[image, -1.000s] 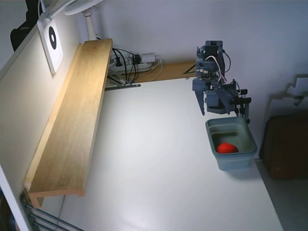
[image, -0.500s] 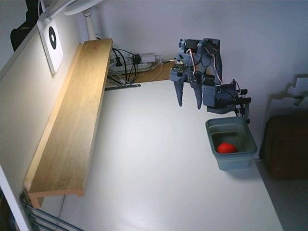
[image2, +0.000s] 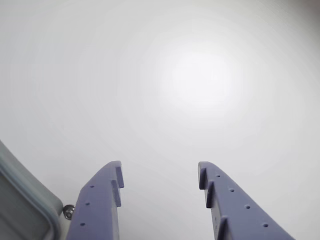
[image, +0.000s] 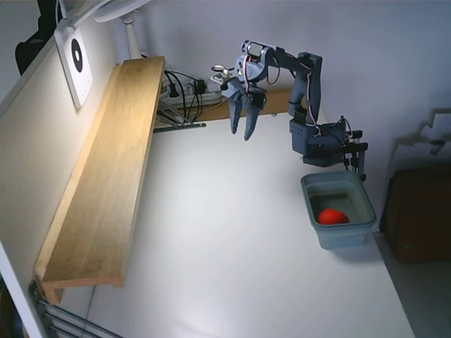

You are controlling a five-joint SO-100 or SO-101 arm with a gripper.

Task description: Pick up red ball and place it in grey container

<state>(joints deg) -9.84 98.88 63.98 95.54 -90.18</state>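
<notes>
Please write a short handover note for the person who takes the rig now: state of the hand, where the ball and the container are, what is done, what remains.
Hand: open and empty, raised above the bare white table, far to the left of the container in the fixed view.
Red ball: lies inside the grey container, near its front.
Grey container: stands at the table's right edge, below the arm's base.
Done: ball picked and placed.
Left: nothing for the ball; probably only bring the arm to rest.
</notes>
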